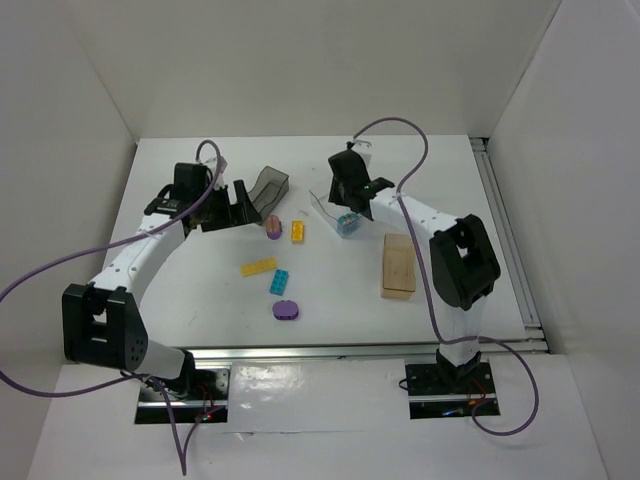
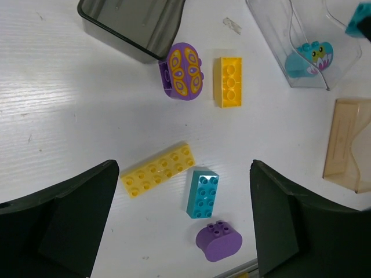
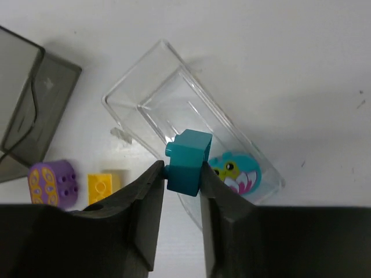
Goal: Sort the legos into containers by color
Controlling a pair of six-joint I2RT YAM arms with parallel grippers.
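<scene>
My right gripper is shut on a small teal lego, held above the clear container, where a teal printed piece lies. In the top view this gripper hangs over the clear container. My left gripper is open and empty, above a teal brick, a long yellow brick and a purple oval lego. A purple patterned lego and a short yellow brick lie near the dark grey container.
The tan-orange container stands at the right, beside the right arm. The dark grey container sits close to the left gripper. White walls close in the table at the back and sides.
</scene>
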